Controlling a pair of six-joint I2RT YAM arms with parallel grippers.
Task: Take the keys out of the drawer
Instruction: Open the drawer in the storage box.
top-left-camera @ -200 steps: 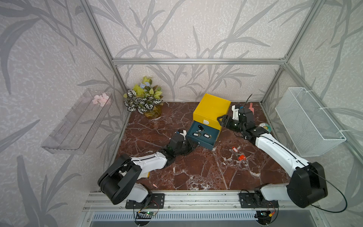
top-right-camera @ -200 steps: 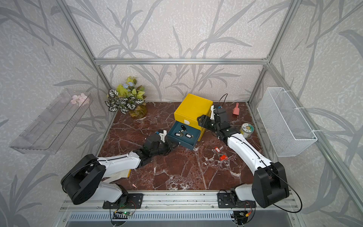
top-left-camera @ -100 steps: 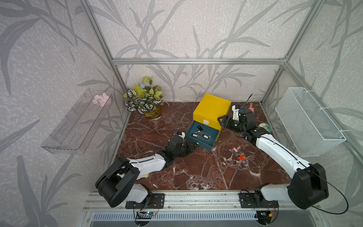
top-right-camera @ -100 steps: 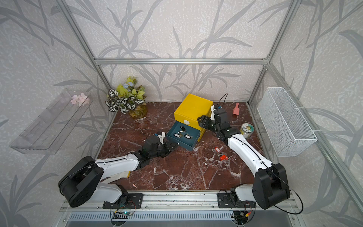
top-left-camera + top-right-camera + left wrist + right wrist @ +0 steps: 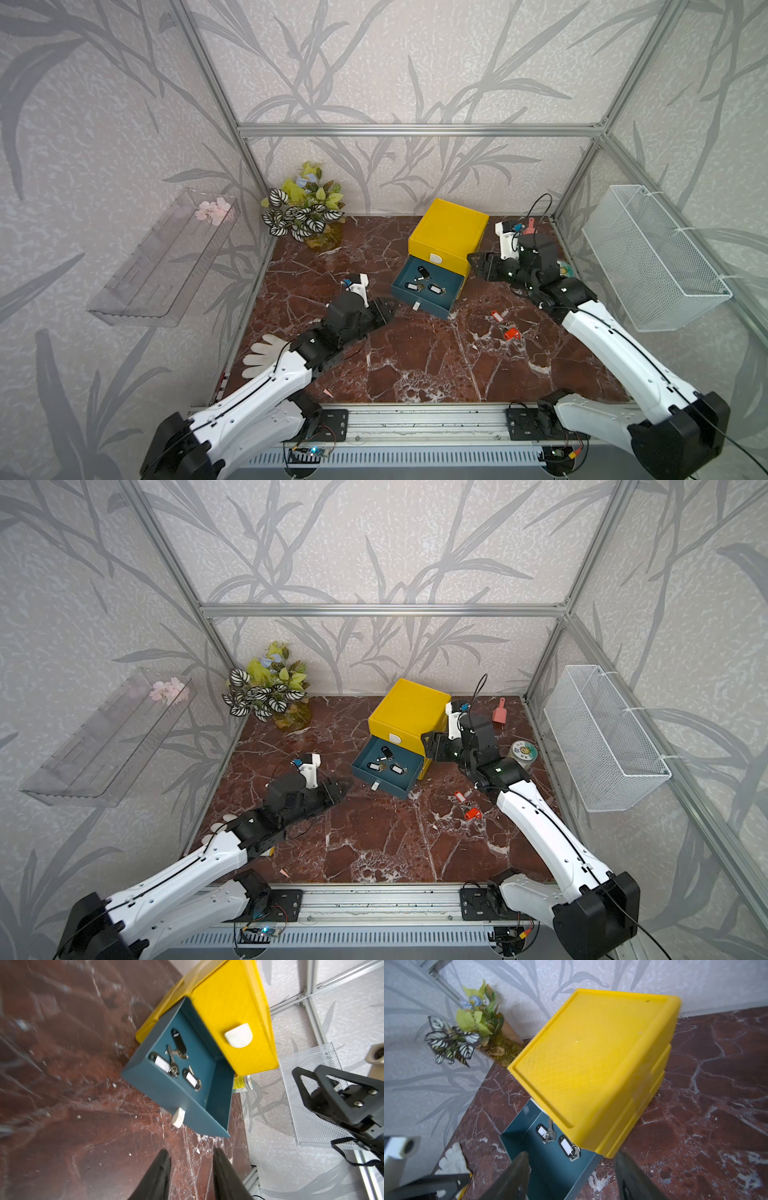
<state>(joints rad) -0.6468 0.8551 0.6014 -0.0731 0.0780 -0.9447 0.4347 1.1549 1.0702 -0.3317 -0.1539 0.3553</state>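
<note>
**Contents, left to right in both top views**

- Clear shelf (image 5: 158,266), on the left wall: pink flowers (image 5: 214,211) at its far end.
- Plant (image 5: 305,212): upper left corner of the worktop (image 5: 415,357), against the back wall.
- White glove (image 5: 264,355): lower left edge of the worktop, partly under the left arm.
- Left hand (image 5: 390,306): left of centre, well above the worktop, near the drawer's front and apart from it. The fingers are parted with nothing between them, as the left wrist view shows (image 5: 191,1153).
- Drawer (image 5: 432,305): teal, at centre, pulled out from the bottom of the yellow box, with a white knob on its front.
- Keys (image 5: 420,284): three bunches on rings, lying close together on the drawer floor. Each has a dark tag, and two of the tags carry white labels.
- Yellow box (image 5: 449,232): behind and above the drawer, with a white handle on its front.
- Red-tagged keys (image 5: 505,326): on the worktop to the right of the drawer, outside it.
- Right hand (image 5: 473,264): just beside the yellow box's right side, fingers spread wide, holding nothing.
- Pink scoop (image 5: 500,715): upper right, by the back wall.
- Round tin (image 5: 523,752): right edge of the worktop.
- Wire basket (image 5: 652,257): on the right wall.
</note>
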